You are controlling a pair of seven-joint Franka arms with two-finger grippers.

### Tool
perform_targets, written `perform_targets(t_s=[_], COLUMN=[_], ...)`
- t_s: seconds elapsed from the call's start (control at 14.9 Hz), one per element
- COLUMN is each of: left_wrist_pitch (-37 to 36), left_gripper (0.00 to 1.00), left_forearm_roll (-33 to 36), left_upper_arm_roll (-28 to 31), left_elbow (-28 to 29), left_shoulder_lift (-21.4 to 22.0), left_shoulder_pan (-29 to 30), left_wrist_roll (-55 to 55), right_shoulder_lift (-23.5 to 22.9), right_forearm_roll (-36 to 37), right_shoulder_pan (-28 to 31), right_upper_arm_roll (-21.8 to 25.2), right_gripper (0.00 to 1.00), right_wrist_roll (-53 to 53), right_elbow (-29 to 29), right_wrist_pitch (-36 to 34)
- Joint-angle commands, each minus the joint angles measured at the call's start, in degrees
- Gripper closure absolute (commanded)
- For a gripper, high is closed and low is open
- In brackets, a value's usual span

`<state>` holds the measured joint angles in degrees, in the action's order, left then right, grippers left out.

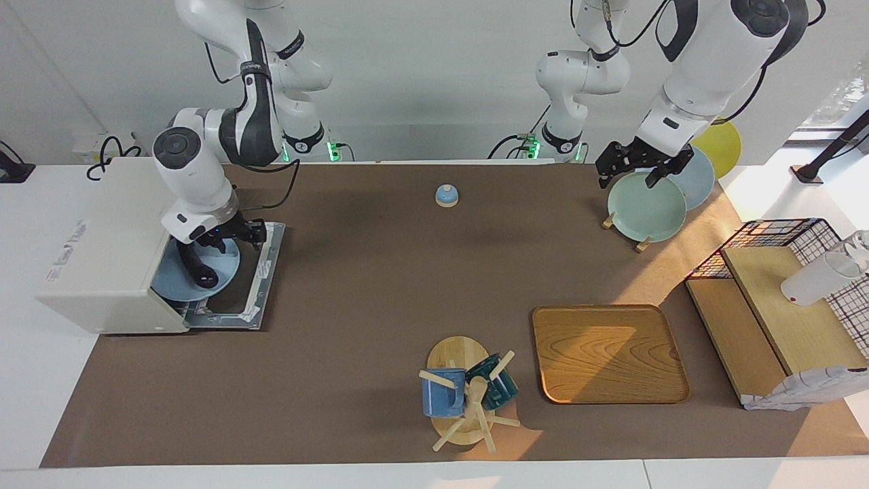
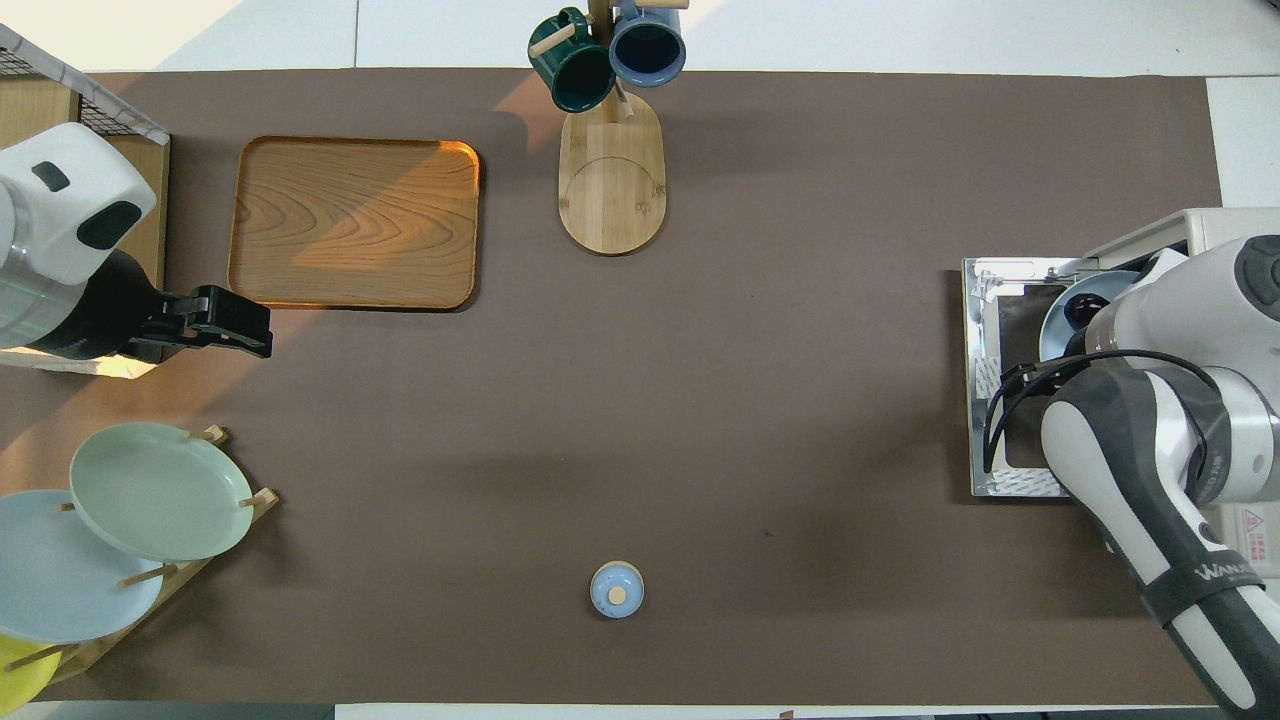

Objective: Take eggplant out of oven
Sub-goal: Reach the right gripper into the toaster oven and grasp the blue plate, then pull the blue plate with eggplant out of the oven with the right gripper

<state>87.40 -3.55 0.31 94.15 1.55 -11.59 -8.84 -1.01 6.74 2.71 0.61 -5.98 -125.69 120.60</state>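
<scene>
Right gripper (image 1: 227, 238) is down at the mouth of the oven (image 1: 102, 251), over the robot-side end of the eggplant (image 1: 198, 263); can't tell from either view whether its fingers are apart, together or already on the fruit, since the wrist hides them from overhead and the facing view doesn't resolve them. Eggplant lies on a light blue plate (image 1: 217, 275) that sticks partway out of the oven cavity over the dropped-down door (image 1: 261, 272). Its long axis runs roughly toward-and-away from the robots: the slim end sits under the gripper, the fat rounded end points away from the robots, toward the plate's rim. In the overhead view only that dark rounded end (image 2: 1080, 310) shows past the wrist. So the target is directly below the tool and extends away from it along the axis. My read: the grasp has to span the narrow width, jaws crosswise to the long axis, then pull out toward table centre, clear of the oven roof. Right arm is the obvious one; left gripper (image 1: 635, 166) waits high up beside the corner of the wooden tray, well apart from the oven.
</scene>
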Motion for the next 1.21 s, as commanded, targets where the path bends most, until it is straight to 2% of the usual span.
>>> perform_targets(t_s=[0.0, 0.13, 0.27, 0.4, 0.54, 0.74, 0.8, 1.0, 1.14], left_wrist_pitch=[-0.04, -0.04, -0.04, -0.04, -0.04, -0.04, -0.04, -0.04, -0.3], left_gripper=[0.0, 0.0, 0.0, 0.0, 0.0, 0.0, 0.0, 0.0, 0.0], left_forearm_roll=[1.0, 1.0, 1.0, 1.0, 1.0, 1.0, 1.0, 1.0, 1.0], left_upper_arm_roll=[-0.4, -0.4, -0.4, -0.4, -0.4, -0.4, -0.4, -0.4, -0.4], left_elbow=[-0.01, -0.01, -0.01, -0.01, 0.07, -0.01, -0.01, 0.07, -0.01], left_shoulder_lift=[0.12, 0.12, 0.12, 0.12, 0.12, 0.12, 0.12, 0.12, 0.12], left_shoulder_pan=[0.61, 0.61, 0.61, 0.61, 0.61, 0.61, 0.61, 0.61, 0.61], left_wrist_roll=[0.49, 0.49, 0.49, 0.49, 0.49, 0.49, 0.49, 0.49, 0.4], right_shoulder_lift=[2.76, 2.68, 2.68, 2.07, 0.4, -1.62, -4.15, -10.05, -18.89], right_forearm_roll=[-0.15, 0.72, 5.02, 7.5, 7.24, 6.89, 5.32, -1.19, -2.08], right_shoulder_pan=[1.25, 1.25, 0.46, -2.42, -9.09, -21.56, -25.7, -31.16, -37.14], right_upper_arm_roll=[-0.35, -0.26, -0.35, -0.96, -1.05, -1.23, -1.23, -1.4, -1.49], right_gripper=[0.61, 1.0, 1.0, 1.0, 1.0, 1.0, 1.0, 1.0, 1.0], right_wrist_roll=[-2.89, -6.48, -8.78, -8.35, -4.77, 9.54, 14.54, 23.01, 32.21], right_elbow=[-4.12, -4.13, -3.78, -0.37, 5.16, 11.06, 14.82, 23.88, 35.88], right_wrist_pitch=[3.24, 3.59, 3.33, -0.16, -5.61, -10.19, -12.12, -13.72, -17.3])
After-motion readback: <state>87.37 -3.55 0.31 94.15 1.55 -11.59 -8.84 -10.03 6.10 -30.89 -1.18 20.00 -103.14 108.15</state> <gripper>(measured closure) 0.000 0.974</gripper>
